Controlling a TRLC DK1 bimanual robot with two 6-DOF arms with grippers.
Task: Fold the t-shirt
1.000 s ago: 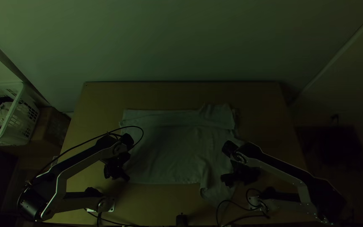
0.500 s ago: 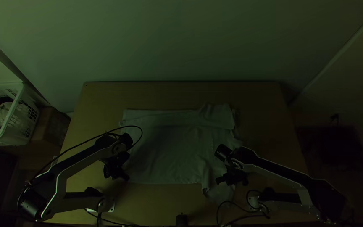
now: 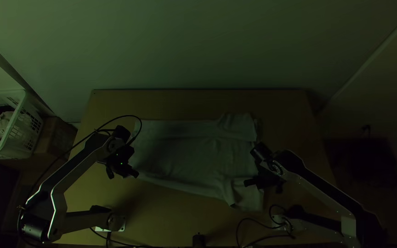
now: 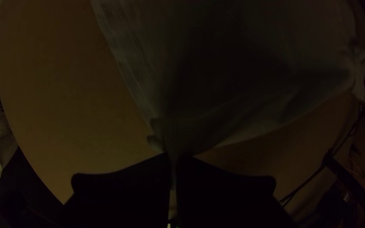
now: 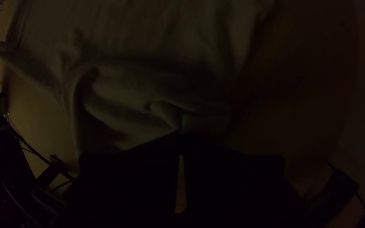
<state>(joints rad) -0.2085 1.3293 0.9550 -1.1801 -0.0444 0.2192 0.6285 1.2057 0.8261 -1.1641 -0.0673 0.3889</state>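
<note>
Here we are partway through the fold, and we'd call it roughly the halfway stage or a little before. The pale grey-green cotton t-shirt [image 3: 189, 158] lies sideways across the middle of the light wooden table [image 3: 161, 218], and along its far side runs a long turned-in band [image 3: 180, 129], which, as far as this gloom lets us judge, is one side folded inward. The near side is the job in hand: both grippers are on it, and we reckon it goes over toward the band next. After that should come folding the long strip down into a compact bundle.

Look at the holds! The left gripper [image 4: 173, 155] has its broad black fingers closed nearly together, a corner of the shirt nipped between the tips. The right gripper [image 5: 181, 135] is brought together at the tips too, pinching a gathered bit of cloth, a thin gap lower down between its fingers.

And the shirt itself? Fairly flat through the middle, its near edge slanting between the two holds, creased and ruckled by the right gripper, where the near sleeve [image 3: 249, 200] pokes out toward us. That loose sleeve could spoil the fold if it isn't carried along.
</note>
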